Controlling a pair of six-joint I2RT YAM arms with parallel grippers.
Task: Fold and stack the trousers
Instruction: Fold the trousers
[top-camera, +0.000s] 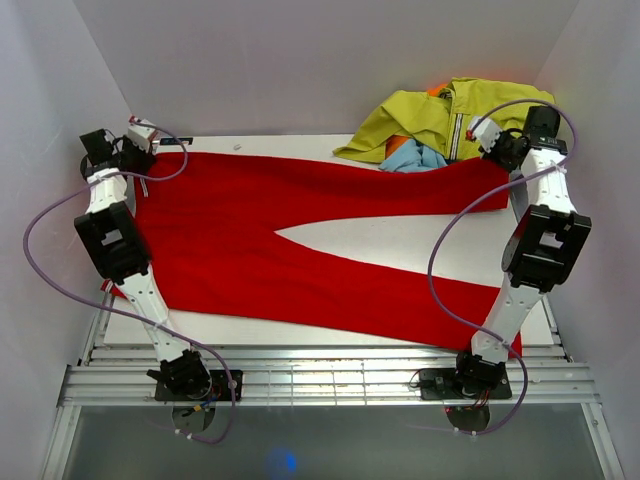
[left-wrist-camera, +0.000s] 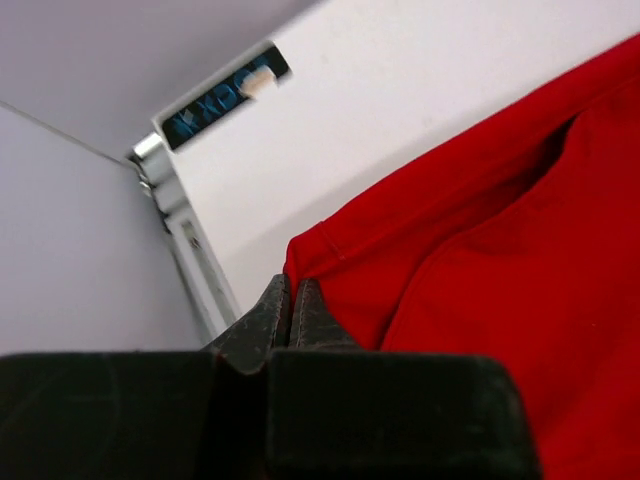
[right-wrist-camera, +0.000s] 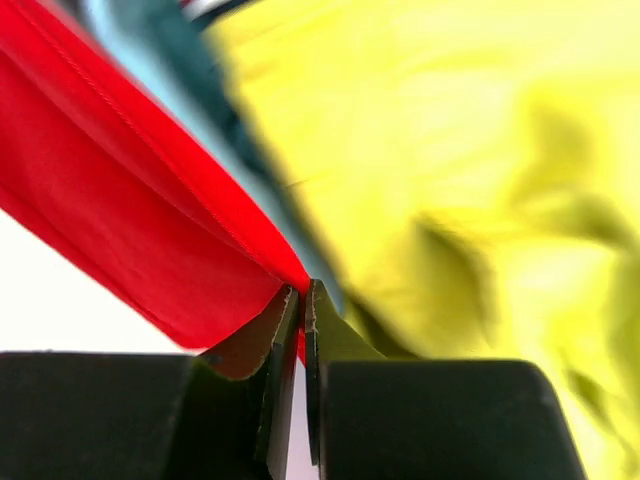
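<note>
Red trousers (top-camera: 230, 240) lie spread across the white worktop (top-camera: 400, 235), waist at the left and the two legs fanning toward the right, the far leg ending beside a yellow-green jacket (top-camera: 430, 115) and a light blue garment (top-camera: 410, 157). The left jaws are clenched on the far waist corner. The right jaws pinch the far leg's hem, close against the jacket.

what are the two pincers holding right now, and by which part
Both hold the trousers: the left pincer appears to pinch the far waist corner, and the right pincer grips the far leg's hem end, with red cloth between its fingers.
</note>
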